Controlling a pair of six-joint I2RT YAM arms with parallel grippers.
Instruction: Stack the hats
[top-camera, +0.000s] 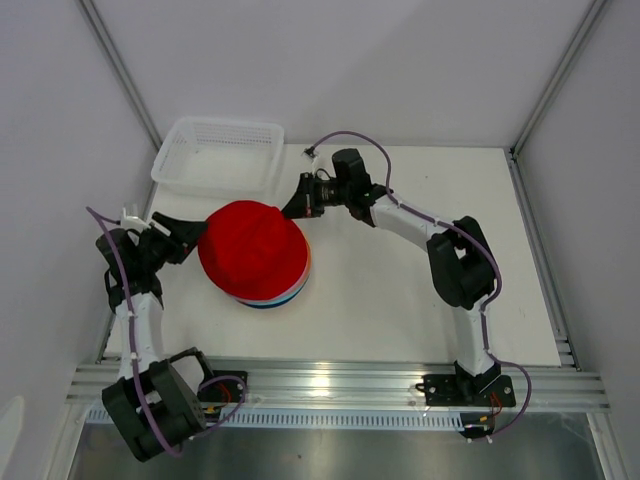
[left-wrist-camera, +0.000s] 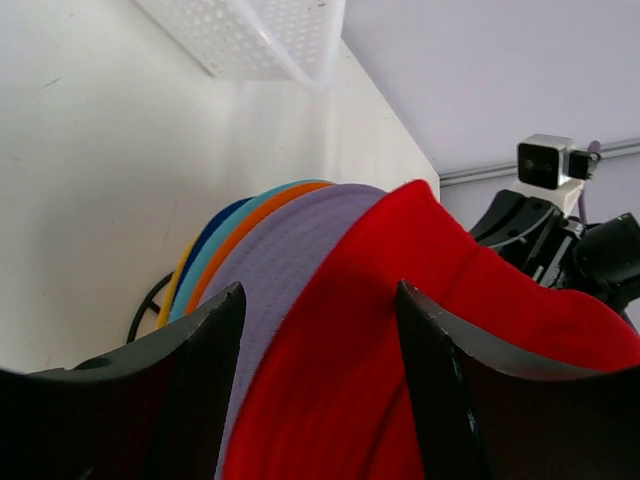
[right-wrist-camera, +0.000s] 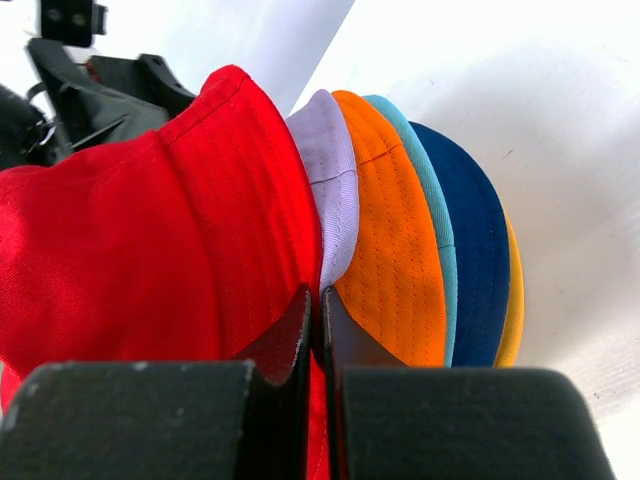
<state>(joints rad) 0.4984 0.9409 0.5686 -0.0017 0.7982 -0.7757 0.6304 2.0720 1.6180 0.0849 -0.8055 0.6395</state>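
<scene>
**Hats in one pile, red on top**

Hats (top-camera: 255, 262) sit nested on the white table (top-camera: 420, 300), left of its middle and just in front of the mesh basket (top-camera: 215, 150). The red hat (top-camera: 252, 245) caps the pile. Beneath it the brims fan out in order: lavender (right-wrist-camera: 335, 170), orange (right-wrist-camera: 395, 250), teal (right-wrist-camera: 425, 190), navy (right-wrist-camera: 470, 250) and yellow (right-wrist-camera: 513, 290).

The right pincer (right-wrist-camera: 320, 330) is pressed together at the far edge of the red brim, and a sliver of red shows between its fingers, so it looks to be pinching that brim. The left pincer (left-wrist-camera: 320, 295) stands spread on the left side, straddling the red and lavender brims without clamping them.

These hats are probably light, soft and floppy, so a brim will sag and fold wherever it is lifted. The stitched brim edge is the natural hold. Taking it on opposite sides should keep the crown from collapsing or dragging the lower hats askew.
</scene>
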